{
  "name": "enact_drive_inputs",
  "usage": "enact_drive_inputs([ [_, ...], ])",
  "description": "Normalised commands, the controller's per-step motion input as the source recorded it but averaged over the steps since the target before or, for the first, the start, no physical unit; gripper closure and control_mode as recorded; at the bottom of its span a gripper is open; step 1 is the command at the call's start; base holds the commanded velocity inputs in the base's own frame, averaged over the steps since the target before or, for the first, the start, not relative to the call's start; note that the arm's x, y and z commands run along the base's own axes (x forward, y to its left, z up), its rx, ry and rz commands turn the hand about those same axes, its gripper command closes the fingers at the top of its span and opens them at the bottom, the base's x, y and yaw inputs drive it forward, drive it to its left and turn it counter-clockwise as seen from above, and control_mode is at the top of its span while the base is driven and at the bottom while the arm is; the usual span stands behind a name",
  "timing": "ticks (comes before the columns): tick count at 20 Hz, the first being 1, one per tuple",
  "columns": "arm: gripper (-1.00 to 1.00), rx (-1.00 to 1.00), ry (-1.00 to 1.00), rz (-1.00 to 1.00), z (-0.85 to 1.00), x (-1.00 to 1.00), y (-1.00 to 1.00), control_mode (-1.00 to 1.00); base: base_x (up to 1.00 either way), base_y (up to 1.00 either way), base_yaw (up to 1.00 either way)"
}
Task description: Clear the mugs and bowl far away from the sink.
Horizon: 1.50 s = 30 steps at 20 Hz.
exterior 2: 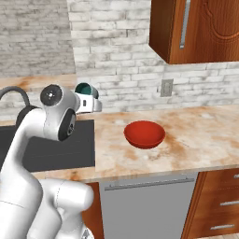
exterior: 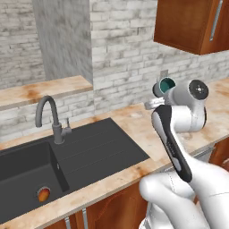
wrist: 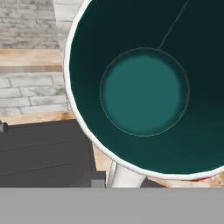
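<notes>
The teal-inside mug [exterior: 166, 85] hangs in the air above the counter, right of the sink [exterior: 89, 147], tipped so its mouth faces outward. My gripper [exterior: 160, 92] is shut on its handle. In the hand view the mug's teal inside [wrist: 144, 92] looms very close, its pale rim curving around it. The mug [exterior 2: 85, 89] sits at the end of my hand in the right base view, where the red bowl [exterior 2: 144, 134] rests on the counter to its right. A small yellow-orange round thing [exterior: 43, 194], possibly the yellow mug, lies in the sink basin.
The grey gooseneck tap [exterior: 51, 116] stands behind the basin. A wooden wall cabinet [exterior 2: 200, 28] hangs over the right counter, with a wall outlet [exterior 2: 166, 87] below it. A brick window ledge [exterior: 40, 91] runs behind the sink. Marbled counter [exterior 2: 200, 135] stretches to the right of the bowl.
</notes>
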Motion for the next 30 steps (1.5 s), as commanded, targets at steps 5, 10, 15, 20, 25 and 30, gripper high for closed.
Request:
enact_drive_inputs([
  [5, 1.0, 0.0, -0.05, 0.0, 0.0, -0.39, 0.0, 1.0, -0.34, -0.06, -0.06],
  [10, 1.0, 0.0, 0.0, 0.0, 0.0, 0.0, 0.0, 1.0, -0.53, -0.27, -0.6],
  [15, 1.0, 0.0, 0.0, 0.0, 0.0, 0.0, 0.0, 1.0, 0.0, 0.0, -1.0],
  [20, 1.0, 0.0, 0.0, 0.0, 0.0, 0.0, 0.0, 1.0, 0.0, 0.0, -0.97],
  [25, 1.0, 0.0, 0.0, 0.0, 0.0, 0.0, 0.0, 1.0, 0.0, 0.0, -0.99],
  [30, 1.0, 0.0, 0.0, 0.0, 0.0, 0.0, 0.0, 1.0, 0.0, -0.03, -0.94],
])
